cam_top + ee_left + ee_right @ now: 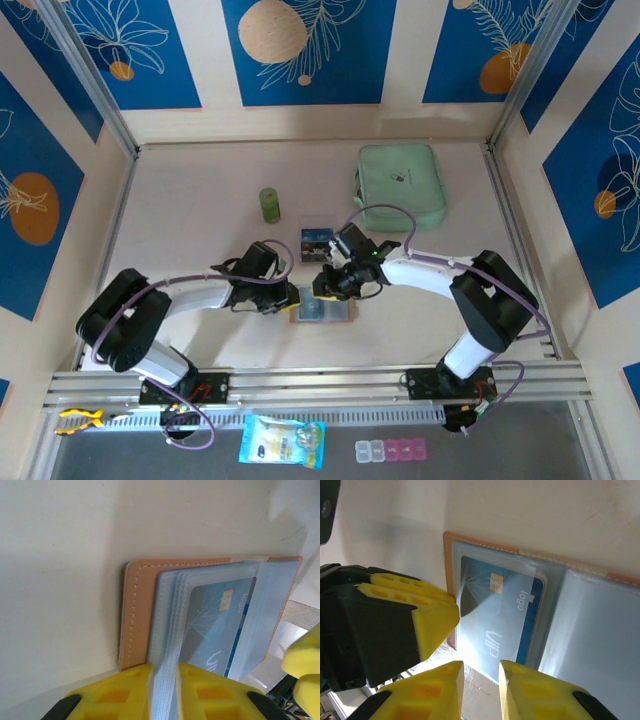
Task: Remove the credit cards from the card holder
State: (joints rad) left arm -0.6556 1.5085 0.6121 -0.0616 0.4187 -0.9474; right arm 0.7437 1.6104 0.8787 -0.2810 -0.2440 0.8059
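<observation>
The card holder (322, 311) lies open on the table between the two arms, its tan cover (137, 615) facing down. A blue credit card (215, 625) printed "VIP" sits inside a clear sleeve (495, 620). My left gripper (165, 690) is part open at the edge of the stacked clear sleeves at the holder's left side (287, 298). Above the holder's back half my right gripper (481, 685) stands part open, and the sleeve's corner lies at its tips, unclamped (332, 283). Another dark blue card (316, 243) lies on the table behind the holder.
At the back right sits a mint-green zip pouch (398, 185). A small green cylinder (269, 205) stands at the back centre. In front of the rail lie a blue packet (283, 441), a pill box (390, 450) and a yellow tool (80, 418).
</observation>
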